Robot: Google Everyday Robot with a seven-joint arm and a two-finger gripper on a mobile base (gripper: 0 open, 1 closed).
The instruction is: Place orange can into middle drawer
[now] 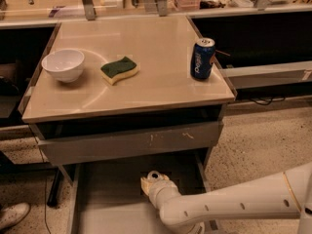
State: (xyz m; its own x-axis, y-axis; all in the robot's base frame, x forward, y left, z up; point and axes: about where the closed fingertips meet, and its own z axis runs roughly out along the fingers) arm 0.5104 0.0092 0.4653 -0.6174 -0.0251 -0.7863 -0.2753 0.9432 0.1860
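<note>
- The middle drawer (108,200) is standing pulled out below the counter (151,89), its grey flat floor showing toward 6 o'clock of the picture.
- The white arm (229,207) is reaching in from 4 o'clock, lying across the drawer's right part.
- The claw (152,182) is sitting at the arm's end, low over the drawer floor near the drawer's middle, just at 6 o'clock from the grey drawer front (131,143).
- The claw is closed, but whether it is gripping anything cannot be told; only a pale rounded shape is showing there.
- The orange can is not showing as a separate thing; where it is cannot be told.
- A white bowl (63,65) is resting on the counter toward 9 o'clock.
- A green-and-yellow sponge (120,70) is lying just at 3 o'clock from the bowl, apart from it.
- A blue can (202,58) is standing upright near the counter's 3 o'clock edge.
- A pale shoe (12,214) is showing on the floor at 8 o'clock of the picture.
</note>
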